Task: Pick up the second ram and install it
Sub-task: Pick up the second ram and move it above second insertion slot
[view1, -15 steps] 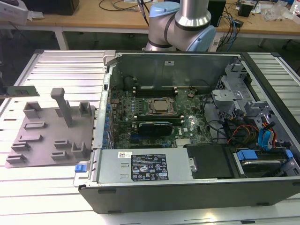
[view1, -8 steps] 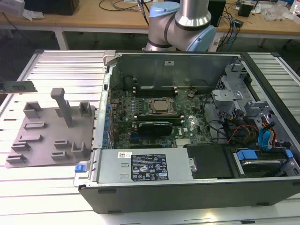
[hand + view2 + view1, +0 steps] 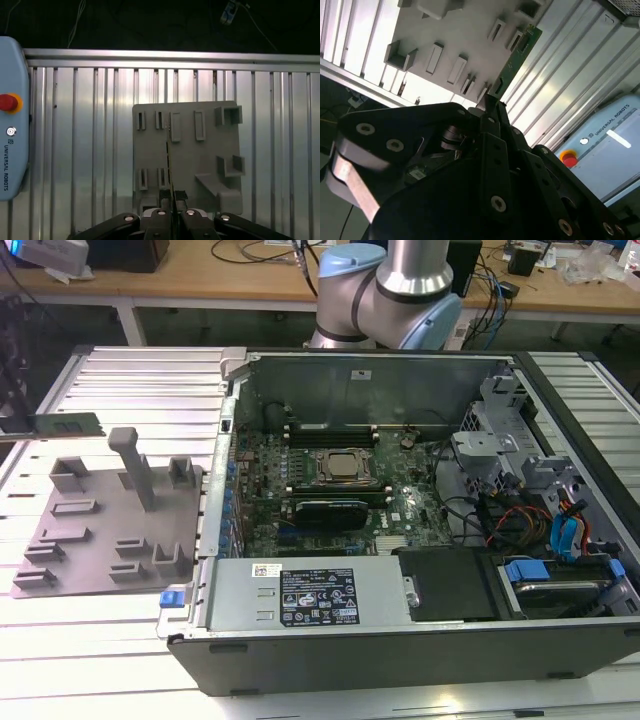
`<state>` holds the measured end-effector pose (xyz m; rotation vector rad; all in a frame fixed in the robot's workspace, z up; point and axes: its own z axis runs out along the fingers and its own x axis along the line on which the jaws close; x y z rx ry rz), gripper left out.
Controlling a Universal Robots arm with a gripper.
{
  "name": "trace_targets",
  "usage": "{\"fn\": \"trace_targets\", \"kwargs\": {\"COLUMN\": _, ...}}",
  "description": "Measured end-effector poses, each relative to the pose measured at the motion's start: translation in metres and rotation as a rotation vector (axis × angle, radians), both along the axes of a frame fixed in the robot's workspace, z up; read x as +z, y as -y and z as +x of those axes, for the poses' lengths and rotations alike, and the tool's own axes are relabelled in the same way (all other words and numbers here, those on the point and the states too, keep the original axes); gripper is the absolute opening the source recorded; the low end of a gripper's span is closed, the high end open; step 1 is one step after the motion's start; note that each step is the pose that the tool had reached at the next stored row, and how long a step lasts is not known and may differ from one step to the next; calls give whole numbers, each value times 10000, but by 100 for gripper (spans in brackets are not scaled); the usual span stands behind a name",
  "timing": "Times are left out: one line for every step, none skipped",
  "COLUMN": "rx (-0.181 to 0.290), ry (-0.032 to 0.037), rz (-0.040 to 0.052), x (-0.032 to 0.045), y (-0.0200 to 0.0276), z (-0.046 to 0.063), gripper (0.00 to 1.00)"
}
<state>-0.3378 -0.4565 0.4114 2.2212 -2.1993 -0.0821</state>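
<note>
One green ram (image 3: pixel 517 62) is gripped by the closed jaws of the gripper (image 3: pixel 171 194). In the first wrist view it shows edge-on over the grey tray (image 3: pixel 187 160) on the ribbed tabletop (image 3: pixel 90 150). In the exterior view the ram sits at 9 o'clock from the open PC case (image 3: pixel 400 660).

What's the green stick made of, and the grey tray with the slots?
The ram looks like green circuit board with a smooth finish, going by its flat, thin shape. The grey tray looks like matte plastic, perhaps printed, as it is a dull, even grey with blocky moulded slots.
</note>
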Motion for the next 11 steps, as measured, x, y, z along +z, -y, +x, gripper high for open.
{"fn": "trace_targets", "kwargs": {"rx": 0, "ry": -1, "rz": 0, "x": 0, "y": 0, "z": 44, "gripper": 11}}
{"fn": "trace_targets", "kwargs": {"rx": -1, "ry": 0, "rz": 0, "x": 0, "y": 0, "z": 98, "gripper": 11}}
{"fn": "trace_targets", "kwargs": {"rx": -1, "ry": 0, "rz": 0, "x": 0, "y": -1, "z": 138, "gripper": 11}}
{"fn": "trace_targets", "kwargs": {"rx": -1, "ry": 0, "rz": 0, "x": 0, "y": 0, "z": 159, "gripper": 11}}
{"fn": "trace_targets", "kwargs": {"rx": 0, "ry": 0, "rz": 0, "x": 0, "y": 0, "z": 172, "gripper": 11}}
{"fn": "trace_targets", "kwargs": {"rx": -1, "ry": -1, "rz": 0, "x": 0, "y": 0, "z": 193, "gripper": 11}}
{"fn": "trace_targets", "kwargs": {"rx": 0, "ry": -1, "rz": -1, "x": 0, "y": 0, "z": 219, "gripper": 11}}
{"fn": "trace_targets", "kwargs": {"rx": -1, "ry": -1, "rz": -1, "x": 0, "y": 0, "z": 227, "gripper": 11}}
{"fn": "trace_targets", "kwargs": {"rx": 0, "ry": 0, "rz": -2, "x": 0, "y": 0, "z": 245, "gripper": 11}}
{"fn": "trace_targets", "kwargs": {"rx": -1, "ry": 0, "rz": -2, "x": -1, "y": 0, "z": 255, "gripper": 11}}
{"fn": "trace_targets", "kwargs": {"rx": 0, "ry": -1, "rz": -2, "x": 0, "y": 0, "z": 267, "gripper": 11}}
